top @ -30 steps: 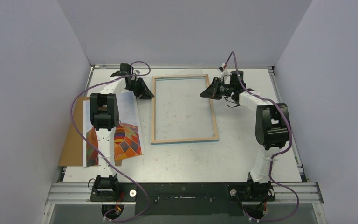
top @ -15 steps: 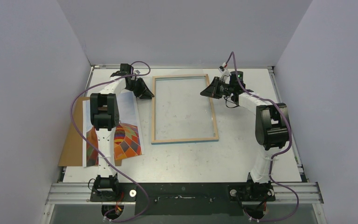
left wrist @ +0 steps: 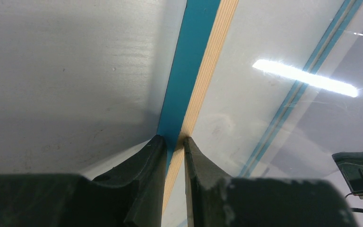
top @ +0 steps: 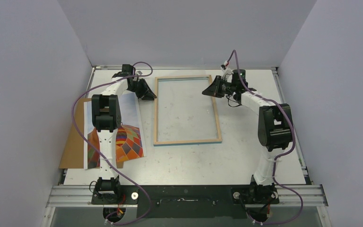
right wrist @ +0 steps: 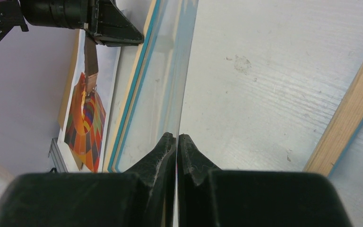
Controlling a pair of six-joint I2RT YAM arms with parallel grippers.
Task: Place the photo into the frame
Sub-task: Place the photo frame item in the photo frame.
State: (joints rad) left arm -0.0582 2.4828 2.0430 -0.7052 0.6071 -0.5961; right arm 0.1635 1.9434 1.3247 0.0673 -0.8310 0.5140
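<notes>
The frame (top: 186, 140) lies wood side up in the middle of the table. My left gripper (top: 152, 97) is shut on the frame's left rail, which shows blue and wood between its fingers (left wrist: 175, 139). My right gripper (top: 205, 93) is shut (right wrist: 177, 136) on the edge of a clear pane (right wrist: 175, 61), which stands tilted up over the frame's opening. The photo (top: 127, 144) lies flat at the left, partly under my left arm. It also shows in the right wrist view (right wrist: 86, 123).
A plain brown backing board (top: 72, 144) lies under the photo at the table's left edge. Grey walls close in the table on the left, the back and the right. The frame's right rail (right wrist: 350, 118) lies beside my right gripper.
My right gripper has moved slightly back with the clear pane. My left arm, the frame and the photo have not moved.
</notes>
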